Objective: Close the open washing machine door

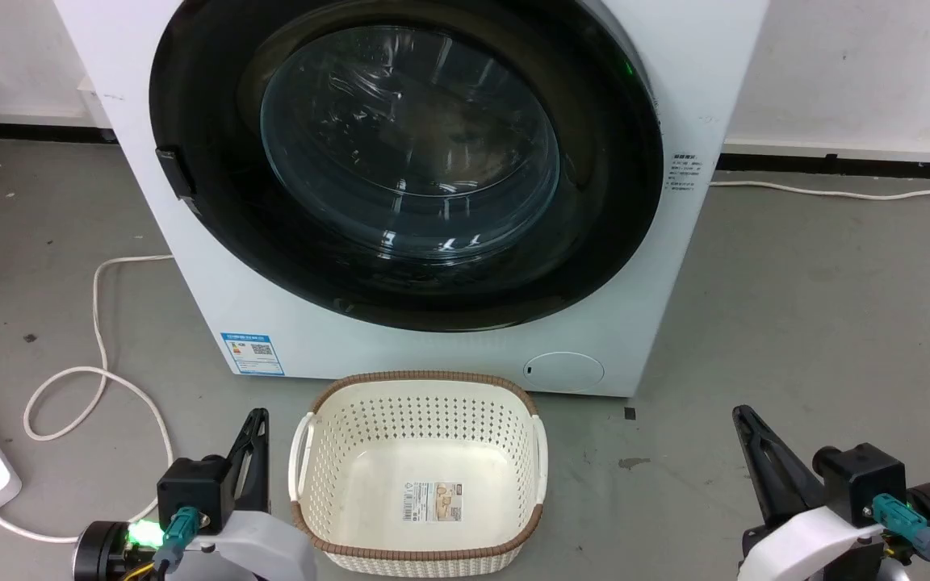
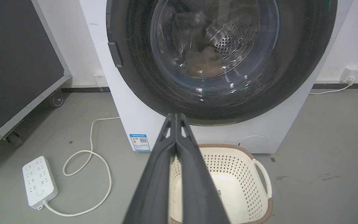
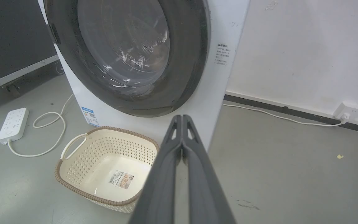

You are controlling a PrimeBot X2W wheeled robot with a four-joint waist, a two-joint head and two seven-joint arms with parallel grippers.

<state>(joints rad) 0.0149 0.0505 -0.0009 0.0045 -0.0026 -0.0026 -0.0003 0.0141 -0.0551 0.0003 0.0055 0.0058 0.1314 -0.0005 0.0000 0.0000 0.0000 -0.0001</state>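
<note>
Our left gripper and right gripper sit low, in front of the washing machine and well apart from it. Both sets of jaws are squeezed tight together, and they hold nothing.

We see the washing machine door lying flat against the front of the washing machine, with no gap on either side. So we think the job is done, or very close to done. What may be left is a last push to make the catch click, but we cannot tell if it has clicked. The small dark catch piece on the left edge of the door looks pressed in against the machine.

Some things are hard for us to see. The top of the door and the top of the washing machine are cut off. The hinge is hidden from us. Through the glass we see the shiny drum and a brownish lump inside, but it is too blurry to name. The writing on the blue sticker is too small to read.

A cream basket sits just in front of the washing machine, with only a label inside.
</note>
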